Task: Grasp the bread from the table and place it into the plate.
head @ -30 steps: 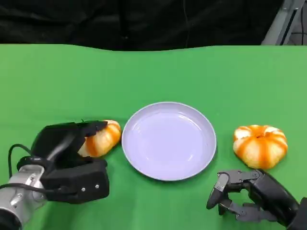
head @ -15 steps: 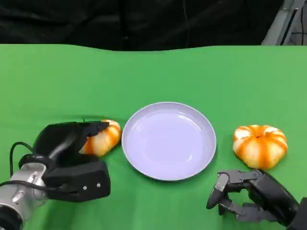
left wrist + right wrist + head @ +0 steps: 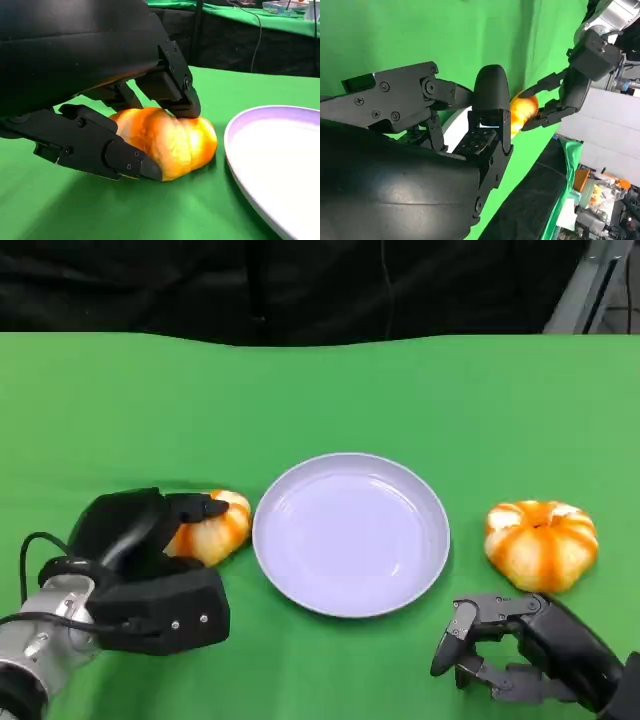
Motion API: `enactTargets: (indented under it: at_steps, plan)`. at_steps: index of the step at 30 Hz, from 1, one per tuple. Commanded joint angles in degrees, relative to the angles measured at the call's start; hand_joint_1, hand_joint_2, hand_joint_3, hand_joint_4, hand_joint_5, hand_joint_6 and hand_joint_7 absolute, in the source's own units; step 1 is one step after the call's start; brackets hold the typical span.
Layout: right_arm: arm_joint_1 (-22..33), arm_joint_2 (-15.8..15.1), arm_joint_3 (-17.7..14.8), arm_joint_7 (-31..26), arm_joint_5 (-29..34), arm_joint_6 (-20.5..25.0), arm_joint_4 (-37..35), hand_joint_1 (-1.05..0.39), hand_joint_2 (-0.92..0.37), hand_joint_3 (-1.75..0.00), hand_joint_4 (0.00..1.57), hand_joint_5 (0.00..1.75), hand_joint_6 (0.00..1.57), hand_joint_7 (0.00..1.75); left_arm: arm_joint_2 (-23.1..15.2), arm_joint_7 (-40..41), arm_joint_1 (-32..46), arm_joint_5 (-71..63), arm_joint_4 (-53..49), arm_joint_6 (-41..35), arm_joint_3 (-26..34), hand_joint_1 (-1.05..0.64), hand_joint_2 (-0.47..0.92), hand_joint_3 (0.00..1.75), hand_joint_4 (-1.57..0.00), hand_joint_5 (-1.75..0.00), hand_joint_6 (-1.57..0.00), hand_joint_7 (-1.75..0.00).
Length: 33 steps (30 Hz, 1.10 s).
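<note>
Left robot hand (image 3: pixel 150 570) closes in over the last second, fingers still closing round the bread (image 3: pixel 212 525), which sits on the green table (image 3: pixel 100 410) just left of the lilac plate (image 3: pixel 350 533). Grasp looks nearly set, lift is next; right robot hand (image 3: pixel 520 645) idles part-curled, holding nothing, near a second striped loaf (image 3: pixel 541 543)

The left hand (image 3: pixel 150 560) covers the near side of the bread (image 3: pixel 212 527). The plate (image 3: pixel 280 165) is cut off by the left wrist picture's edge. The right hand (image 3: pixel 525 650) runs off the head picture's lower corner; whether its fingertips meet cannot be told.
</note>
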<state>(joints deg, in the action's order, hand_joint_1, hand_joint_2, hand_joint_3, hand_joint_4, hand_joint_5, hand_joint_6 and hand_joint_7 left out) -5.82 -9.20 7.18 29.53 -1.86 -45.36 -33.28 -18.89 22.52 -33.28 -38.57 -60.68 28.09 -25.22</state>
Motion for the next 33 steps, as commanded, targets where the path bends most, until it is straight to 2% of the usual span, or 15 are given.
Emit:
enactTargets:
  at_steps: [1, 16, 17, 18, 20, 22, 25, 33]
  plan:
    - [0.5, -0.7, -0.3, -0.1, -0.4, -0.2, 0.1, -0.09, -0.88, -0.52, 0.74, 1.56, 0.83, 1.06, -0.6, -0.3, 0.3, -0.1, -1.1, 0.2, -0.5, -0.12, 0.91, 0.00, -0.67, -0.87, -1.04, -0.01]
    - [0.5, -0.7, -0.3, -0.2, -0.3, -0.2, 0.1, -0.09, -0.88, -0.52, 0.74, 1.56, 0.83, 1.06, -0.2, 1.4, 0.9, 0.4, -0.6, 0.9, 0.0, -0.12, 0.91, 0.00, -0.65, -0.89, -1.04, -0.01]
    - [0.4, -0.7, -0.3, -0.3, -0.2, -0.2, 0.1, -0.08, -0.88, -0.53, 0.73, 1.55, 0.83, 1.06, 0.1, 2.6, 1.4, 0.8, -0.2, 1.4, 0.5, -0.11, 0.91, 0.00, -0.63, -1.18, -1.13, -0.09]
    - [0.4, -0.7, -0.3, -0.3, -0.2, -0.2, 0.1, -0.08, -0.88, -0.53, 0.73, 1.55, 0.83, 1.06, 0.3, 3.5, 1.7, 1.1, 0.0, 1.7, 0.8, -0.11, 0.91, 0.00, -0.61, -1.30, -1.15, -0.13]
    - [0.3, -0.6, -0.3, -0.3, -0.2, -0.1, 0.1, -0.07, -0.88, -0.53, 0.73, 1.55, 0.83, 1.06, 0.2, 7.3, 2.4, 0.6, 1.2, 2.1, 1.1, -0.11, 0.91, 0.00, -0.59, -1.41, -1.02, -0.45]
    - [0.2, -0.5, -0.3, -0.1, -0.5, 0.0, -0.1, -0.07, -0.88, -0.53, 0.73, 1.56, 0.83, 1.06, -1.1, 12.1, 4.9, -0.3, 8.2, 2.2, 2.4, -0.14, 0.90, 0.00, -0.58, -1.42, -0.87, -0.65]
    - [0.1, -0.5, -0.2, 0.0, -0.5, 0.0, -0.3, -0.06, -0.88, -0.53, 0.72, 1.56, 0.83, 1.06, -1.8, 12.8, 6.8, -0.7, 13.3, 1.2, 3.1, -0.15, 0.89, 0.00, -0.59, -1.40, -0.84, -0.69]
    - [0.1, -0.5, -0.2, -0.2, -0.2, -0.1, -0.2, -0.06, -0.88, -0.54, 0.72, 1.57, 0.83, 1.07, -2.0, 11.9, 8.1, -0.5, 15.9, 0.5, 3.7, -0.12, 0.87, 0.00, -0.60, -1.41, -0.85, -0.70]
